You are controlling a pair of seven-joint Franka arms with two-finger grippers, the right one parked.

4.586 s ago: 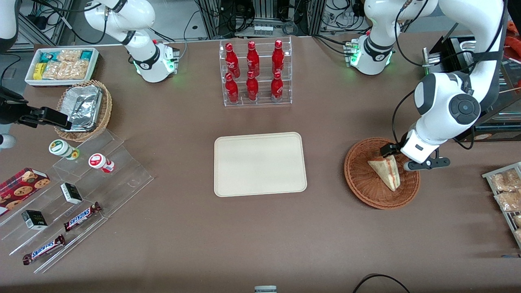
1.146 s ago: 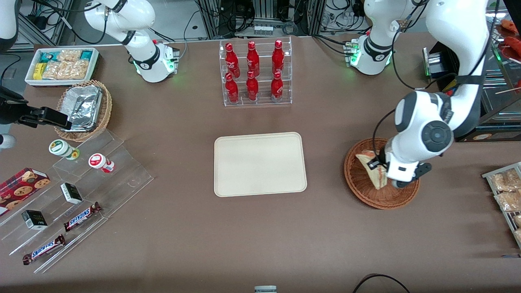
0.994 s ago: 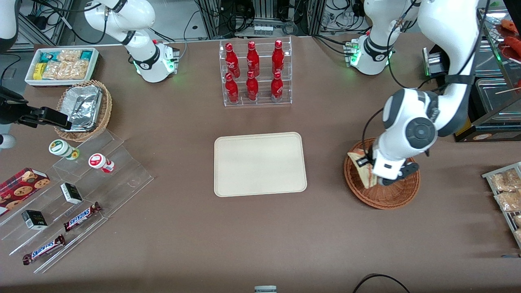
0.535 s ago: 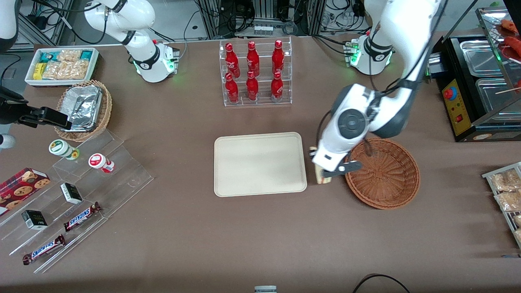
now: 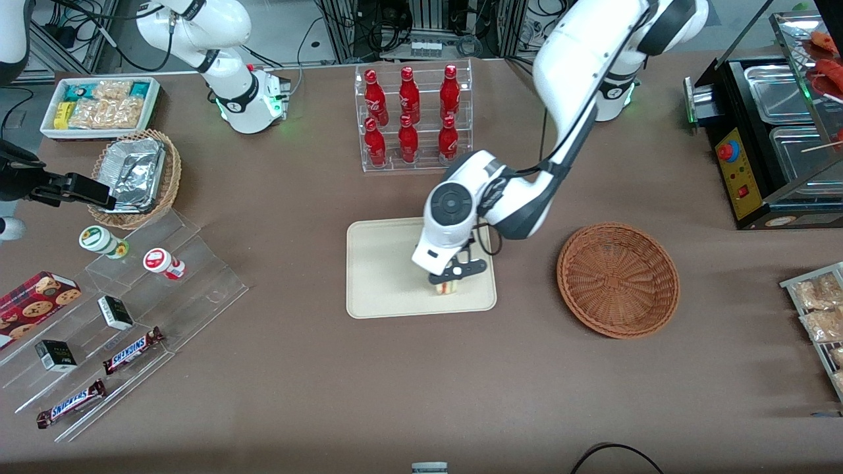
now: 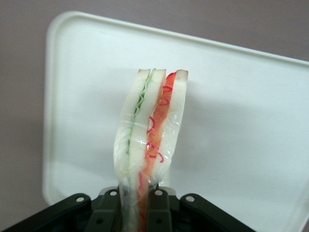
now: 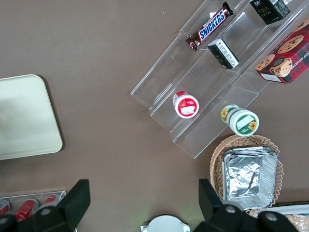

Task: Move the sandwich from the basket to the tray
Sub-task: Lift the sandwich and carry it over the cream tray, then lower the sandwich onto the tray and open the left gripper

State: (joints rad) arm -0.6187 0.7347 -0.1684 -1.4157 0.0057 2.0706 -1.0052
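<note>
Sandwich (image 5: 446, 287) over tray (image 5: 382, 276), held in gripper (image 5: 450, 282).

You will find the gripper (image 6: 137, 205) above the tray (image 6: 241, 121), its fingers (image 6: 158, 208) closed on the wrapped sandwich (image 6: 149, 130) at one end, so the wedge stands edge-on with green and red filling showing. Whether it touches the tray, you cannot tell. Basket (image 5: 618, 280) sits beside the tray toward the working arm's end, with nothing in it.

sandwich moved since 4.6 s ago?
Yes. The sandwich has left the basket and now hangs over the tray, held in the gripper, toward the parked arm's end.
</note>
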